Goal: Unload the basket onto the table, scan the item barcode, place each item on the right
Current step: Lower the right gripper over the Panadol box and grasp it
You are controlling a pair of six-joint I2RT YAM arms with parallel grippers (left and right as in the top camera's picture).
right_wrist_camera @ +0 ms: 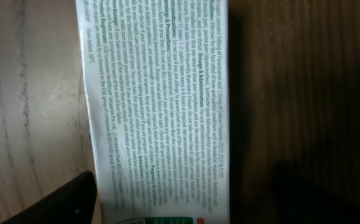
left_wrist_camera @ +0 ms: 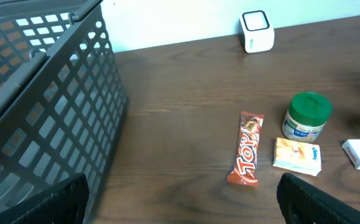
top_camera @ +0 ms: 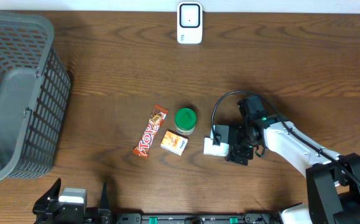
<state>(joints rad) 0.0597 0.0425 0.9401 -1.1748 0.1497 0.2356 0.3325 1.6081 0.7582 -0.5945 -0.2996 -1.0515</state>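
Note:
A white box (right_wrist_camera: 161, 106) with fine green print lies flat on the wood between my right gripper's (right_wrist_camera: 186, 199) fingers. The left finger (right_wrist_camera: 68, 202) is at the box's edge, and a dark gap separates the right finger (right_wrist_camera: 316, 193) from it, so the jaws are open astride the box. From overhead, the right gripper (top_camera: 229, 148) is low over that white box (top_camera: 212, 148). The white scanner (top_camera: 189, 23) stands at the table's far edge. My left gripper (left_wrist_camera: 180, 199) hangs open and empty above bare wood near the front edge.
Left of the white box lie a green-lidded jar (top_camera: 185, 121), a small orange packet (top_camera: 174, 143) and a red Top candy bar (top_camera: 150, 131). A large grey basket (top_camera: 18, 93) fills the left side. The left gripper (top_camera: 80, 191) sits at the front left.

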